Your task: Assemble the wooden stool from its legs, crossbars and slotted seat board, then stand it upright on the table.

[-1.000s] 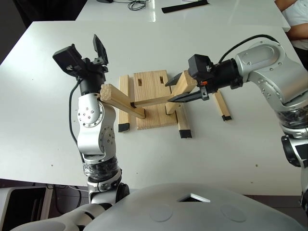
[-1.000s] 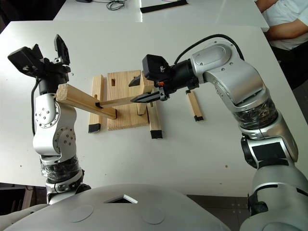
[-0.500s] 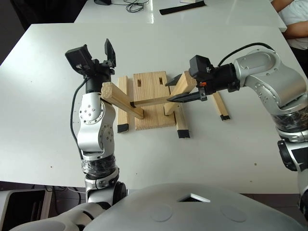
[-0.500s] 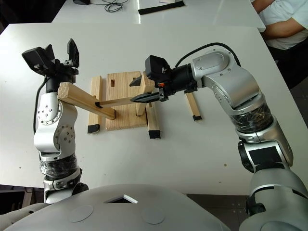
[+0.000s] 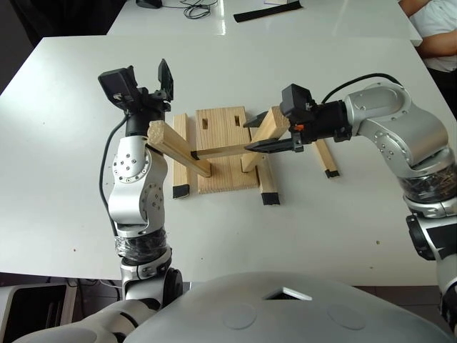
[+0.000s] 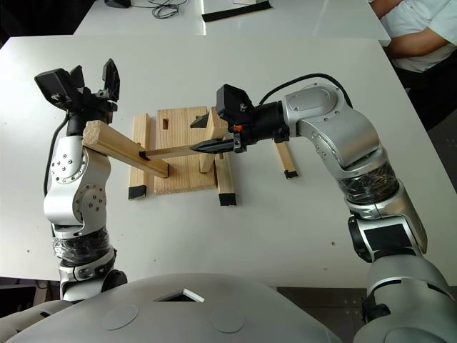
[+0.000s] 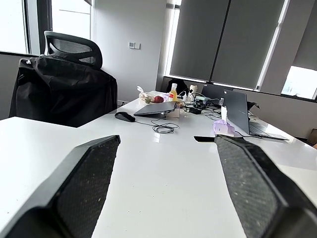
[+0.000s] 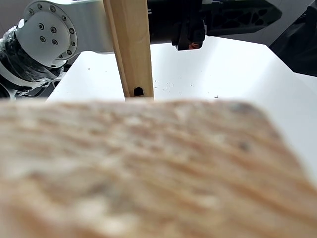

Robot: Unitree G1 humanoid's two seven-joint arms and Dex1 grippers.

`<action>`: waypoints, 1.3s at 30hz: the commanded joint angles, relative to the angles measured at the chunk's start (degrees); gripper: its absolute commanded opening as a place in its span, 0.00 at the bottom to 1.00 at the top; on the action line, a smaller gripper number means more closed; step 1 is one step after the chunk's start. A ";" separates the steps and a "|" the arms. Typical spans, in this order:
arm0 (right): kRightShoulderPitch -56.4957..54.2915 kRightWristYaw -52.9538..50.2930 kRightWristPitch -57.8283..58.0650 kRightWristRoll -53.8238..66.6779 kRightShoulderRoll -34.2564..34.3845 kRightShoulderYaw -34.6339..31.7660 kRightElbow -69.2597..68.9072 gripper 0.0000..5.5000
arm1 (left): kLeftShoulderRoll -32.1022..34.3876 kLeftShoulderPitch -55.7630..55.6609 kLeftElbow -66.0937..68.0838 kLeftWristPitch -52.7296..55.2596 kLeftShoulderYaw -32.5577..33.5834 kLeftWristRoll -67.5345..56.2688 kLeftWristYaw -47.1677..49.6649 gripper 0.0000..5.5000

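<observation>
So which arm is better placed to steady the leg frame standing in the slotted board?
Right: the right gripper grips the light wooden leg frame standing in the slotted seat board; the left gripper is open, empty.

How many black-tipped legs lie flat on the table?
3: left leg beside the seat board, middle leg at its right edge, right leg under the right arm; the standing frame may hide others.

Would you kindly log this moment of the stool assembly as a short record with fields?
Left gripper: open, empty, raised
Right gripper: shut on leg-and-crossbar frame, standing in the seat board's slots
Seat board: flat on table, visible slots empty
Loose legs: black-tipped, lying on both sides of the board
Stage: one leg frame fitted into seat
</observation>
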 commanded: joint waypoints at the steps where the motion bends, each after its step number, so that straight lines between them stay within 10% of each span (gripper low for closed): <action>1: 11.01 -6.00 6.45 -5.72 3.03 9.19 7.30 0.37 | -1.77 -1.33 -0.20 1.60 -4.67 -3.07 -3.98 0.65; 13: 12.91 -6.67 4.04 -6.48 2.85 9.41 7.85 0.37 | -2.47 -1.01 -0.54 1.38 -3.19 -4.35 -3.87 0.65; 26: 12.17 -12.01 12.14 11.03 1.89 -12.51 -7.71 0.70 | -1.97 -1.76 -2.61 0.87 7.86 -16.04 -1.78 0.65; 39: 7.21 -32.47 19.57 58.26 6.17 -37.74 -7.47 0.70 | -0.02 -5.54 -7.30 2.83 15.95 -28.17 4.00 0.65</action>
